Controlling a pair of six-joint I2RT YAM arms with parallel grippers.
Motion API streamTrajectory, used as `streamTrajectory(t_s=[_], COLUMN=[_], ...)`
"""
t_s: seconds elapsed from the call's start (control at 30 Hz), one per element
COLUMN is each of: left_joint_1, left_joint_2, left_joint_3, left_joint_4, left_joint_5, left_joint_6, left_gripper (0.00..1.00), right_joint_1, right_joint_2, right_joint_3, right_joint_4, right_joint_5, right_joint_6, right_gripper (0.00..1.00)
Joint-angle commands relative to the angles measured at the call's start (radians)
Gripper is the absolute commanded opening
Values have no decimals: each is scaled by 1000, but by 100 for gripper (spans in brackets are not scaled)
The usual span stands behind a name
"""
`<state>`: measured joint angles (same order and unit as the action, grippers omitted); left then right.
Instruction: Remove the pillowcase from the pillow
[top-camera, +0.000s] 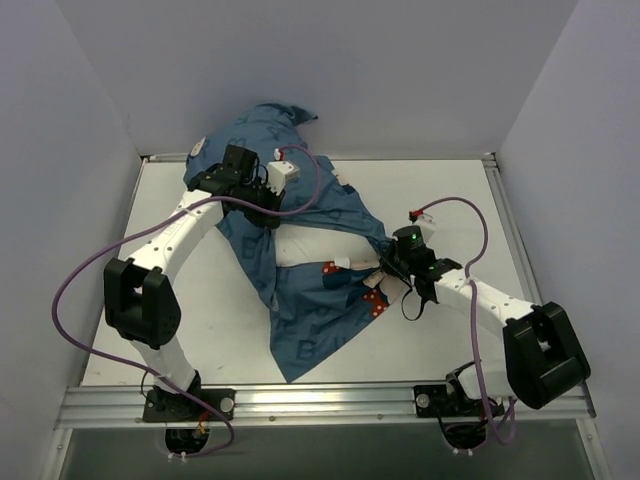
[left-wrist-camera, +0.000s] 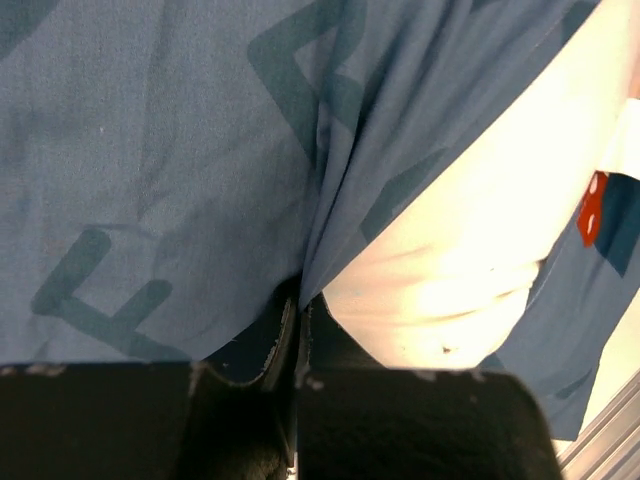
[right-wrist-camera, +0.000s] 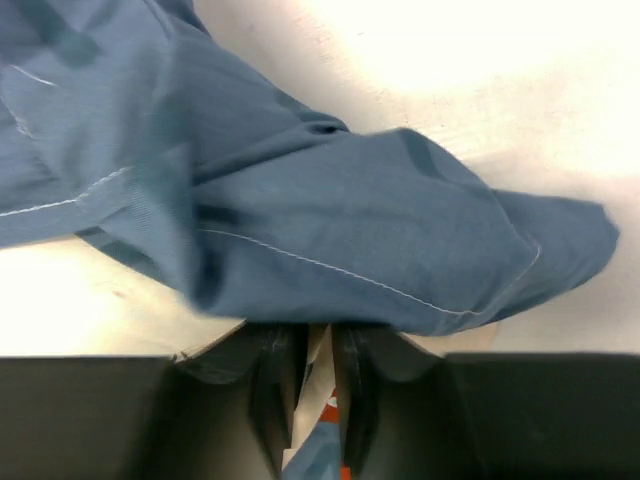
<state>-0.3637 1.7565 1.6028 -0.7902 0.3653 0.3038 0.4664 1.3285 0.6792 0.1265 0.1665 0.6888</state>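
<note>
The dark blue printed pillowcase (top-camera: 310, 335) lies rumpled across the table from the back wall to the front. The white pillow (top-camera: 318, 252) shows as a strip in its middle opening. My left gripper (top-camera: 270, 210) is shut on a fold of the pillowcase (left-wrist-camera: 150, 180) at the back left; its fingertips meet (left-wrist-camera: 300, 310) beside the bare pillow (left-wrist-camera: 450, 270). My right gripper (top-camera: 388, 254) is at the right edge of the pillowcase (right-wrist-camera: 350, 230), shut (right-wrist-camera: 318, 345) on a bunch of blue cloth. Most of the pillow is hidden under the cloth.
Grey walls close in the white table (top-camera: 520, 250) on three sides. A metal rail (top-camera: 320, 405) runs along the front edge, with both arm bases on it. Purple cables (top-camera: 470, 215) loop off each arm.
</note>
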Motion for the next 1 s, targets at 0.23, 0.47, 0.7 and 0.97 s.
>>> streamTrajectory(t_s=[0.23, 0.47, 0.7, 0.97], left_joint_1=[-39, -260, -520, -501], left_joint_2=[-26, -32, 139, 190], left_joint_3=[119, 333, 387, 188], left_joint_4=[-192, -271, -215, 75], left_joint_5=[86, 144, -124, -445], left_joint_6=[256, 353, 356, 420], left_gripper=[88, 94, 52, 78], right_joint_1=[-83, -94, -135, -161], right_joint_2=[115, 84, 92, 43], right_joint_3=[-15, -3, -12, -12], right_joint_4=[220, 265, 305, 280], right_joint_5=[-226, -344, -420, -455], right_joint_6=[-51, -90, -49, -52], right_gripper=[0, 0, 0, 0])
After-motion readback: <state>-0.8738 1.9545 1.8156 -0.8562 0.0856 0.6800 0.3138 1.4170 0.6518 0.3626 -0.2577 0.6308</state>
